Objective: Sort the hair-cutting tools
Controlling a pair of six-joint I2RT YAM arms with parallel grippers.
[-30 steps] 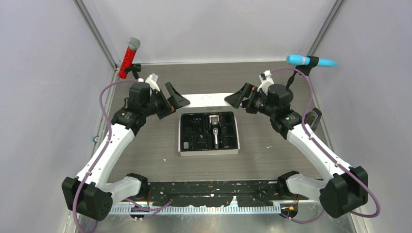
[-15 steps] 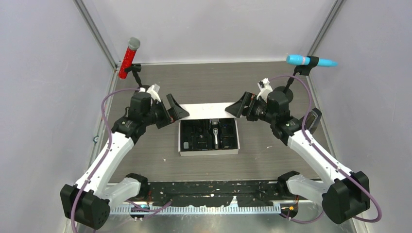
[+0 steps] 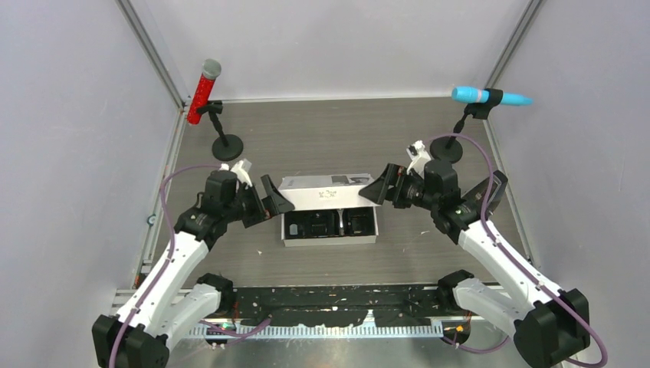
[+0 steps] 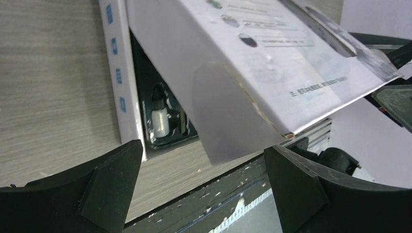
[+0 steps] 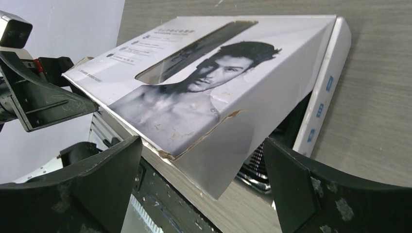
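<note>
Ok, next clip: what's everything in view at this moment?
White cardboard box with black moulded tray: one, white and black, table centre.
Printed cardboard lid: one, white with a man's photo, tilted up over the tray.
Hair-cutting tools: count unclear, dark, in the tray, mostly hidden by the lid.
Red microphone on black stand: one, far left.
Blue microphone on black stand: one, far right.
Wood-grain table: one, grey-brown.
Left gripper: black, open, lid's left end.
Right gripper: black, open, lid's right end.
</note>
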